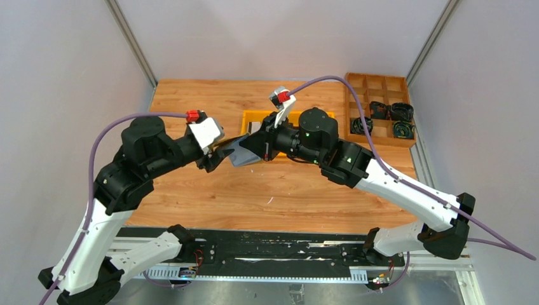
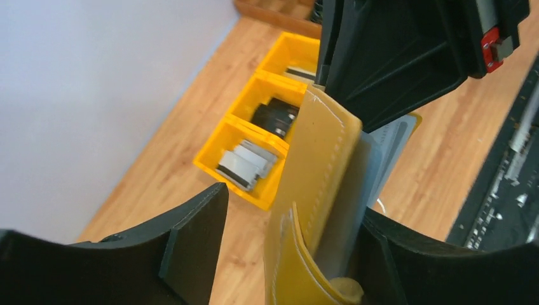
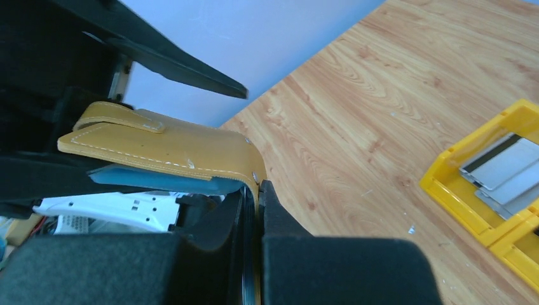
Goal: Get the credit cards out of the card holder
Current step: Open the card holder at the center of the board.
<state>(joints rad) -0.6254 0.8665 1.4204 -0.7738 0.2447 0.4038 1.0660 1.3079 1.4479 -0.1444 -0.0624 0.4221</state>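
Top external view: the left gripper [image 1: 215,157] is standing spread around the card holder [image 1: 238,151], which is hanging mid-air, long axis pointing rightward; the right gripper [image 1: 257,145] is pinching its far cover edge, likely nearer the credit cards [image 2: 348,190].

The table [image 1: 273,190] lies bare across the lower centre of the top view, and again at the upper left. The middle is crowded: the left gripper [image 1: 215,159] and right gripper [image 1: 257,145] meet nose to nose around the card holder [image 1: 236,152]. Just behind them the yellow bins [image 1: 254,116] block the way. A wooden tray [image 1: 348,95] fills the upper right corner.
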